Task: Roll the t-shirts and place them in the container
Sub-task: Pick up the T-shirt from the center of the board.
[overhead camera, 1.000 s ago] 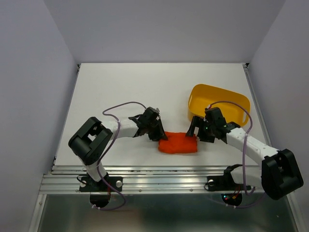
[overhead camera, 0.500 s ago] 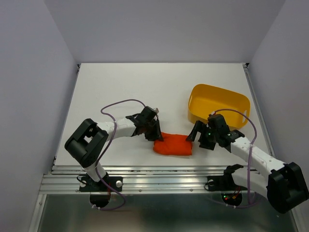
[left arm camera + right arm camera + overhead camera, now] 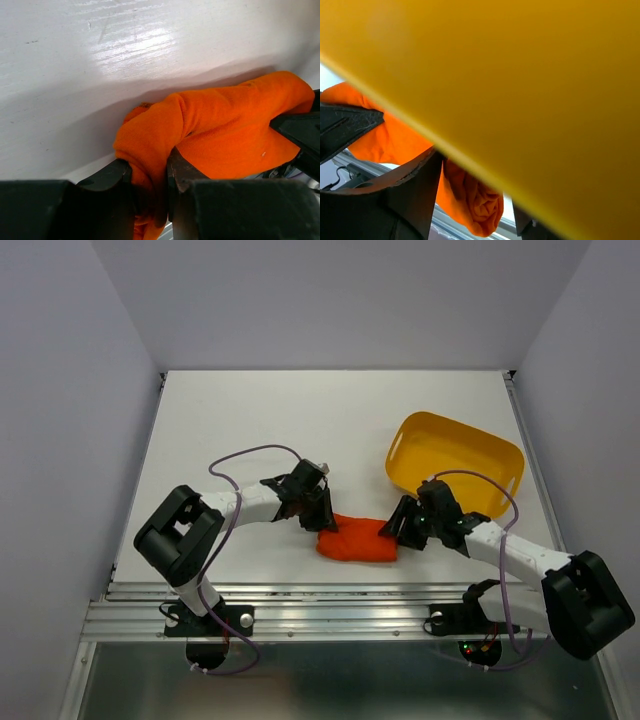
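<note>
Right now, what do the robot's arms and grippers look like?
The left arm and right arm are white tubes between bulky black joints, each trailed by a looping purple cable. The left gripper and right gripper are black, two-fingered.

T-shirt (image 3: 357,539) front-left of tub (image 3: 455,462)

No legible text, label, brand, number or sign in any of the three views. The orange-red t-shirt (image 3: 358,538) is plain fabric, and the yellow tub (image 3: 450,445) at far right shows bare plastic with no marking that can be read.
</note>
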